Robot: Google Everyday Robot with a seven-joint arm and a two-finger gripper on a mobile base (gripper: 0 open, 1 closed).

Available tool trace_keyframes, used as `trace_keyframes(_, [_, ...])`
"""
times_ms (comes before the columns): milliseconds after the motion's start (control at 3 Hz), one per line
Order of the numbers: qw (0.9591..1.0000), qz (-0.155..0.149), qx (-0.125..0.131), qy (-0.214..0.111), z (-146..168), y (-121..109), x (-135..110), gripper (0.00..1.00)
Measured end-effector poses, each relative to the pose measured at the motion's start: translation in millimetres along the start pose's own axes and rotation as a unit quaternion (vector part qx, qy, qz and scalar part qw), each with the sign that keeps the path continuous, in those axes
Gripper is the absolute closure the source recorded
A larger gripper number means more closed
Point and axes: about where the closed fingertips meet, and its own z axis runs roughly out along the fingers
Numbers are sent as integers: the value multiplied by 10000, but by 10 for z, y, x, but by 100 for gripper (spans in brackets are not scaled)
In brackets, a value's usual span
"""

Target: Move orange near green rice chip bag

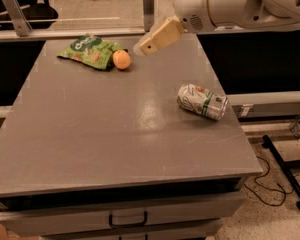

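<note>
now the orange [121, 59] lies against the bag [90, 50], upper left of the frame.
the gripper [147, 46] hangs above the table [115, 139] just right of the orange, holding nothing; how far open it is cannot be told. a can [202, 101] lies on its side at centre right.

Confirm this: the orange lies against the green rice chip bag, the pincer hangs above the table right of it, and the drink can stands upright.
Not quite: the camera view shows the drink can lying on its side. The orange does touch the green rice chip bag, with the pincer hanging to its right.
</note>
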Motion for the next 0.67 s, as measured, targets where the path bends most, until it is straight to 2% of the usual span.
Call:
trace_keyframes(333, [9996,-202,173,48,-31,-168,-8,0])
trace_keyframes(667, [9918,-942,756,411,-530,-685,-71,0])
